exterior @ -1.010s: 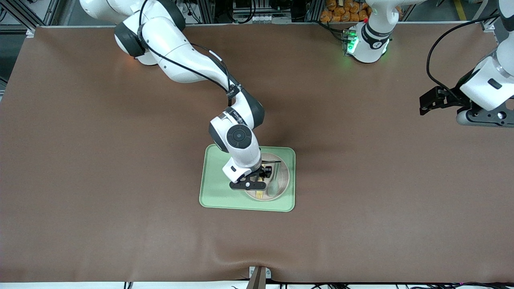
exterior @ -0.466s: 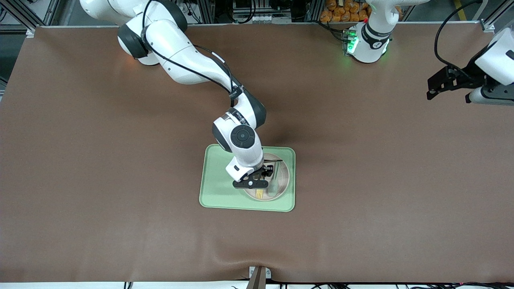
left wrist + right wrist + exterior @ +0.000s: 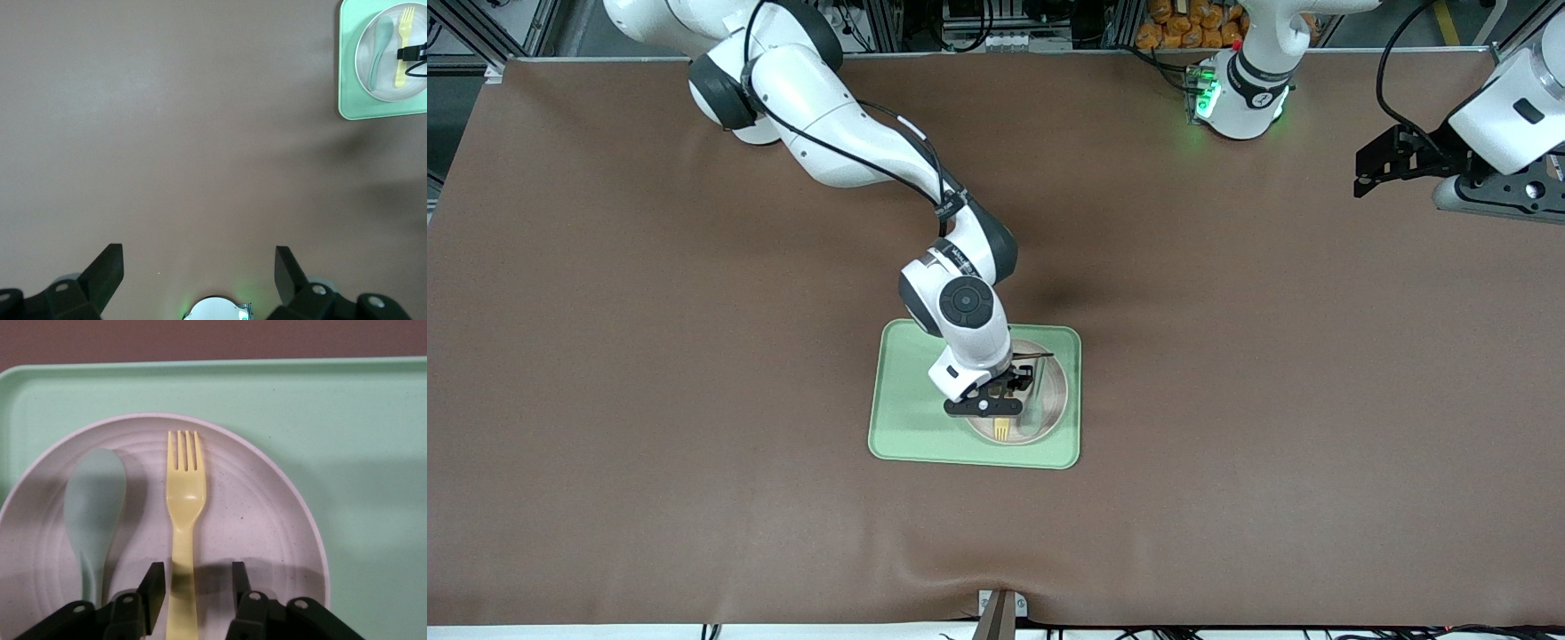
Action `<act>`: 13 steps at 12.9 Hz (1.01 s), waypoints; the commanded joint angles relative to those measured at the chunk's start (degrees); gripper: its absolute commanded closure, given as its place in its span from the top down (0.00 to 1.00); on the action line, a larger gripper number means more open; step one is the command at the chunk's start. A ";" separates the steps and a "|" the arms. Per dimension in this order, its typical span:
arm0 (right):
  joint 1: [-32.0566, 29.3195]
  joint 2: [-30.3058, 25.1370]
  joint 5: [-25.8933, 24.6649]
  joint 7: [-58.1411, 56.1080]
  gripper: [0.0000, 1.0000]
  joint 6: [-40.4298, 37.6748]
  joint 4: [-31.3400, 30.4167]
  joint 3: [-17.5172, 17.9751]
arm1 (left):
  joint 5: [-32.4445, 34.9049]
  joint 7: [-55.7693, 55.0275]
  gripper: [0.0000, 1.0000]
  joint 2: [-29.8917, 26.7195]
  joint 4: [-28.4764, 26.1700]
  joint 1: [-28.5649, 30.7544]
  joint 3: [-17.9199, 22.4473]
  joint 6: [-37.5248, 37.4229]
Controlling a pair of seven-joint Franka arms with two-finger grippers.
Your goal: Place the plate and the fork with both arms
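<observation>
The off-white plate [image 3: 1055, 400] lies on the pale green tray [image 3: 907, 427]. The pale yellow fork [image 3: 185, 495] lies on the plate [image 3: 267, 520], beside a pale green spoon [image 3: 93, 500]. My right gripper [image 3: 195, 587] is low over the plate and open, with one finger on each side of the fork's handle. In the front view the right gripper [image 3: 1009, 389] hides most of the fork, whose tines [image 3: 1003, 431] point toward the front camera. My left gripper [image 3: 1383, 164] is open and empty, held high over the bare table at the left arm's end. It also shows in the left wrist view [image 3: 198, 267].
The left wrist view shows the tray [image 3: 347, 73] with the plate [image 3: 365, 73], the fork [image 3: 401, 47] and the spoon [image 3: 380, 43] far off. The brown table cover [image 3: 694, 400] spreads wide around the tray. The left arm's base [image 3: 1240, 98] glows green.
The right gripper has shifted slightly over the plate along the fork's handle. The left arm has swung its gripper toward the robots' edge of the table.
</observation>
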 commanded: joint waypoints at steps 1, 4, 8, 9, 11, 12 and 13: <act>0.63 1.68 -0.81 1.16 0.43 -0.07 2.78 -0.59 | 2.55 1.05 1.00 -1.16 -0.81 -1.05 0.60 -0.22; 0.98 2.03 -0.89 1.16 0.37 0.19 2.78 -0.68 | 1.60 -2.62 1.00 -1.25 -0.54 -0.96 -0.02 3.72; 0.89 1.86 -1.51 0.89 0.24 0.10 2.78 -0.59 | 1.60 -7.30 1.00 -1.07 -0.81 -0.43 -1.34 4.96; 0.72 1.77 -1.51 0.89 0.22 -0.07 2.78 -0.59 | 1.60 -7.39 1.00 -0.81 -0.81 -0.43 -1.25 4.96; 0.19 1.50 -1.33 1.07 0.18 -0.42 2.78 -0.07 | 2.03 -6.34 1.00 -0.54 -0.89 -0.34 -1.16 4.96; 0.10 1.42 -1.25 1.07 0.16 -0.42 2.78 0.02 | 2.12 -6.60 1.00 -0.37 -0.89 -0.34 -0.99 4.96; -0.07 1.24 -1.07 1.16 0.15 -0.60 2.87 0.11 | 2.30 -6.60 1.00 0.24 -0.46 -0.34 -0.90 5.31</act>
